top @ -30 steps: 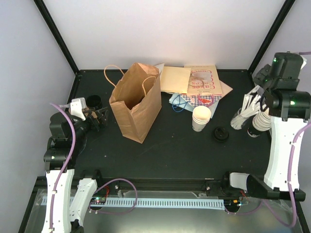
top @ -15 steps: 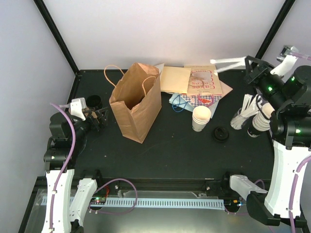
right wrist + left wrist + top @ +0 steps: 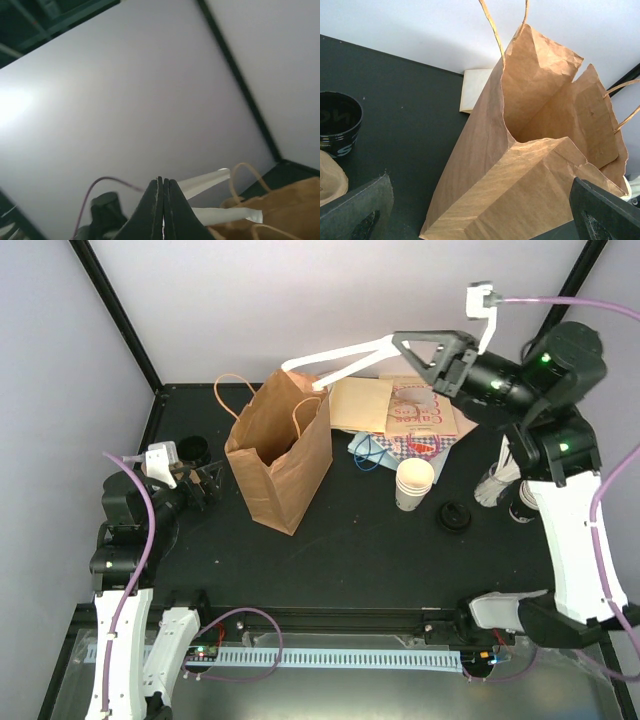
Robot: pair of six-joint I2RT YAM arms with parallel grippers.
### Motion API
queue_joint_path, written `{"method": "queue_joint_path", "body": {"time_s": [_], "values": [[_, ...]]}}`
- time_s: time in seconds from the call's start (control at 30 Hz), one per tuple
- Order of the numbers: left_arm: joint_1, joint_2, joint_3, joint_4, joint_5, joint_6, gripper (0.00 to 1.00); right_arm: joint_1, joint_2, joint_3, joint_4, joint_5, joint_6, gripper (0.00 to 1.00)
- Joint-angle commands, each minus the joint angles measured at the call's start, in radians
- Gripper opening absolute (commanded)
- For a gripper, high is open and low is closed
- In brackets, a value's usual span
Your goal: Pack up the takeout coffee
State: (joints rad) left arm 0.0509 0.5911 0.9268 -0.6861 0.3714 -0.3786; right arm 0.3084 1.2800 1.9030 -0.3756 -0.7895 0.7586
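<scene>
Coffee cup (image 3: 415, 483) stands lidless at centre right, while the right gripper (image 3: 398, 340), clamped on white strips (image 3: 335, 355), hangs above the paper bag (image 3: 280, 455) at upper centre and the left gripper (image 3: 205, 485) sits spread apart; strips snagging the rim could topple the bag.

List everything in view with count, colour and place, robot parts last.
brown paper handled bag: one, brown, open, left of centre.
cream tapered paper cup: one, cream, lidless, right of bag.
round black plastic lid: one, black, beside cup.
round black tub: one, black, far left.
flat tan paper packets: several, tan, back centre.
checked paper sheet: one, blue-white, behind cup.
upright white bundle: one, white, far right.
long white strips: two, white, above bag.
left gripper: one, dark, jaws open, facing bag.
right gripper: one, dark, jaws shut on strips.
</scene>
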Motion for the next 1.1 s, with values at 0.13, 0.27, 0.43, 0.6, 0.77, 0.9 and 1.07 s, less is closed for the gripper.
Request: {"method": "queue_joint_path", "body": {"time_s": [0.13, 0.27, 0.43, 0.6, 0.77, 0.9, 1.07], "values": [[-0.004, -0.013, 0.013, 0.018, 0.022, 0.001, 0.99, 0.211, 0.129, 0.088, -0.033, -0.029, -0.106, 0.01], [-0.004, -0.013, 0.019, 0.005, 0.018, 0.01, 0.99, 0.269, 0.178, 0.087, -0.055, -0.026, -0.15, 0.01], [-0.005, -0.016, 0.027, -0.006, 0.014, 0.014, 0.99, 0.282, 0.218, 0.08, -0.171, 0.076, -0.255, 0.01], [-0.003, -0.016, 0.022, -0.006, 0.014, 0.012, 0.99, 0.282, 0.245, 0.082, -0.248, 0.184, -0.319, 0.01], [-0.004, -0.015, 0.023, -0.004, 0.014, 0.015, 0.99, 0.29, 0.274, 0.11, -0.286, 0.226, -0.344, 0.01], [-0.003, -0.013, 0.021, -0.005, 0.014, 0.014, 0.99, 0.307, 0.304, 0.151, -0.322, 0.271, -0.368, 0.09], [-0.004, -0.012, 0.021, -0.007, 0.014, 0.015, 0.99, 0.326, 0.345, 0.205, -0.331, 0.259, -0.387, 0.77]]}}
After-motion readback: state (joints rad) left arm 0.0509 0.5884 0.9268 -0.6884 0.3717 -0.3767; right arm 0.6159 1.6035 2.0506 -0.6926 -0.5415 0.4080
